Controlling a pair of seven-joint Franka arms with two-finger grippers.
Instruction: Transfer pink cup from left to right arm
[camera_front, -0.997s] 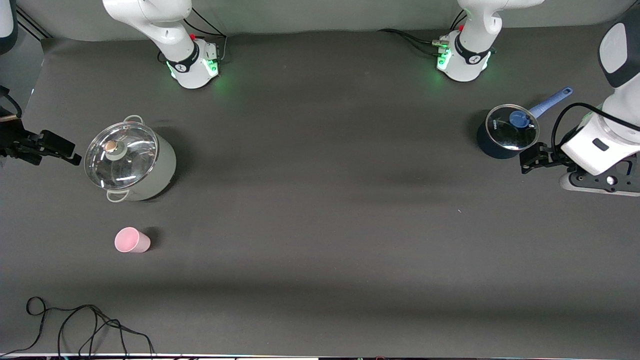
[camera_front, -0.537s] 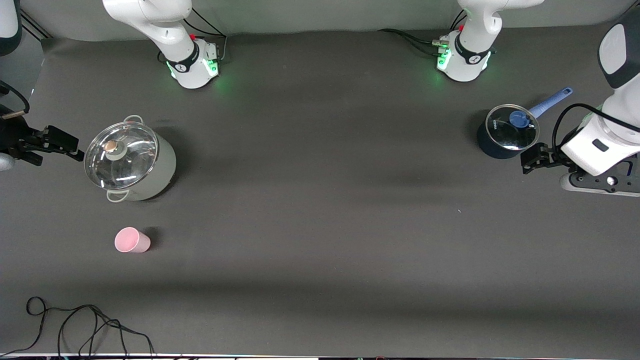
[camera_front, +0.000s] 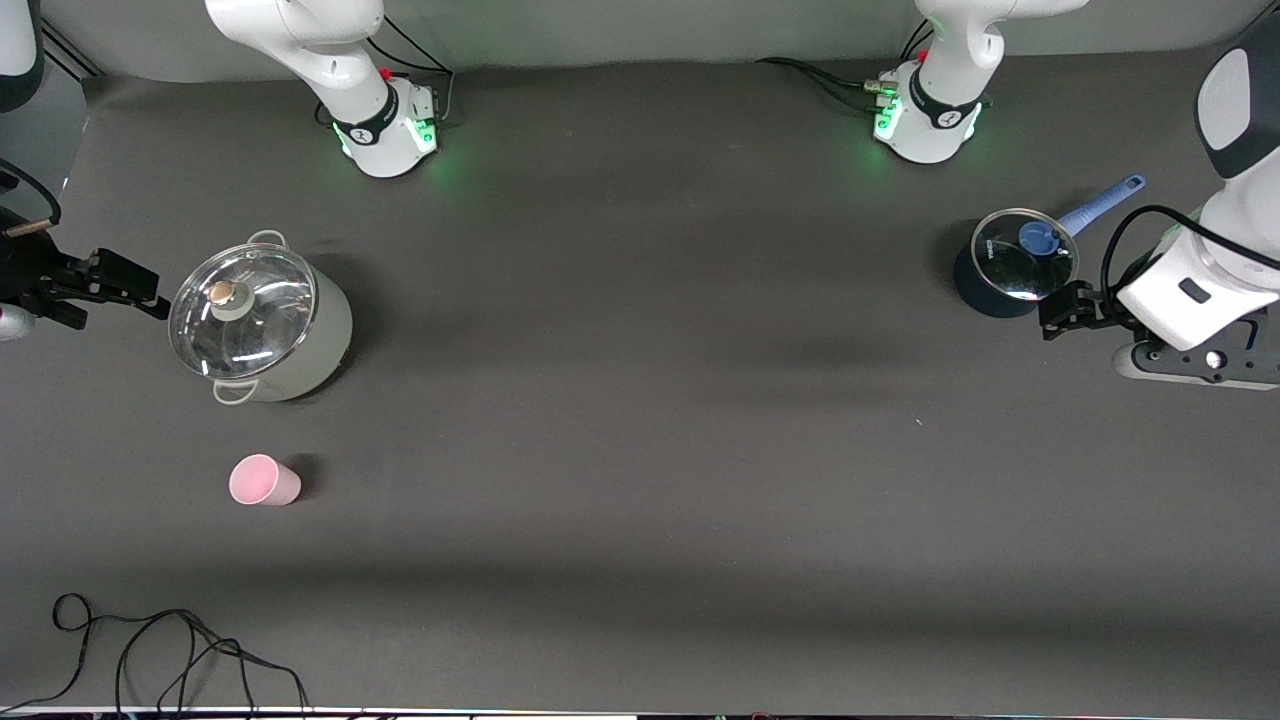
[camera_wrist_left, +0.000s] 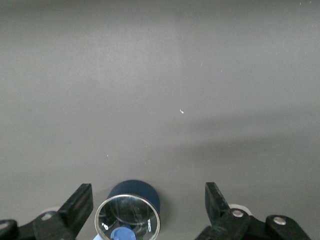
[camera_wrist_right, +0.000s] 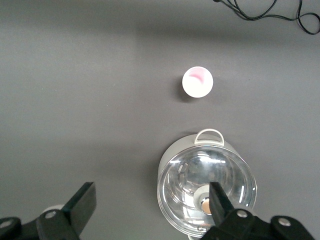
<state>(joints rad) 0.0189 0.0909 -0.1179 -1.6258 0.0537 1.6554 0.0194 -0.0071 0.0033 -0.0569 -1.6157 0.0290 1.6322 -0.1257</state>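
The pink cup (camera_front: 264, 481) stands upright on the dark table toward the right arm's end, nearer the front camera than the pale lidded pot (camera_front: 260, 320). Seen from above in the right wrist view, the pink cup (camera_wrist_right: 197, 82) is free of both grippers. My right gripper (camera_front: 112, 303) hangs open beside the pale pot, at the table's end, and its jaws (camera_wrist_right: 150, 200) hold nothing. Open too, my left gripper (camera_front: 1058, 312) hovers beside the small dark-blue lidded pot (camera_front: 1015, 262); its empty jaws (camera_wrist_left: 147, 197) frame that pot (camera_wrist_left: 132, 210).
The pale pot (camera_wrist_right: 205, 192) has a glass lid with a knob. The blue pot has a blue handle (camera_front: 1100, 203) pointing away from the front camera. A black cable (camera_front: 150, 650) lies coiled near the table's front edge, toward the right arm's end.
The right gripper has hardly moved, staying beside the pale pot. The left hand has shifted a little beside the blue pot. The cup has not moved.
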